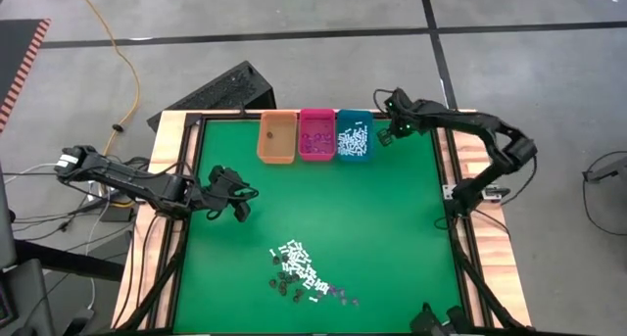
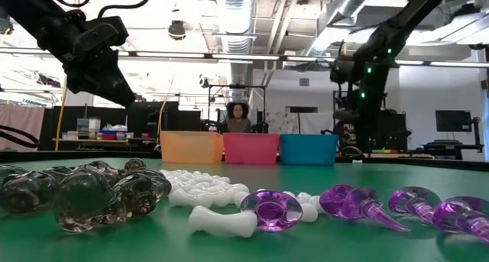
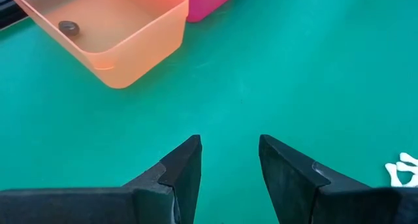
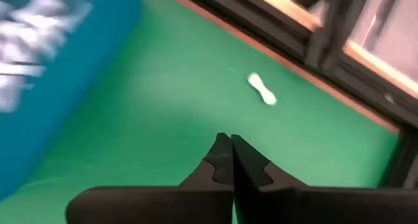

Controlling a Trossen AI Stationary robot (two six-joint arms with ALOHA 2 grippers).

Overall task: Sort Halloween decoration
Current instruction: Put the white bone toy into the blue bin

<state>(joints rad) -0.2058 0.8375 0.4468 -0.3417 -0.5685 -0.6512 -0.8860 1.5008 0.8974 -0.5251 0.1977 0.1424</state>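
Halloween decoration [image 1: 302,272] lies heaped at the near middle of the green worktop [image 1: 392,218]: white sticks, purple bits, dark bits, all tiny, hard, light and probably slippery, best pinched one at a time across the narrow waist. Far edge: orange bin [image 1: 276,138] holds one dark piece, pink bin [image 1: 316,135] purple, teal bin [image 1: 354,137] white. Left gripper [image 1: 238,201] hovers open and empty between bins and heap; right gripper [image 4: 228,160] closed on nothing beside the teal bin, a stray white stick [image 4: 262,89] near it.

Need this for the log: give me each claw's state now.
Left claw: open, holding nothing, over the bare mat.
Right claw: shut, nothing visible between its fingers, beside the teal bin.
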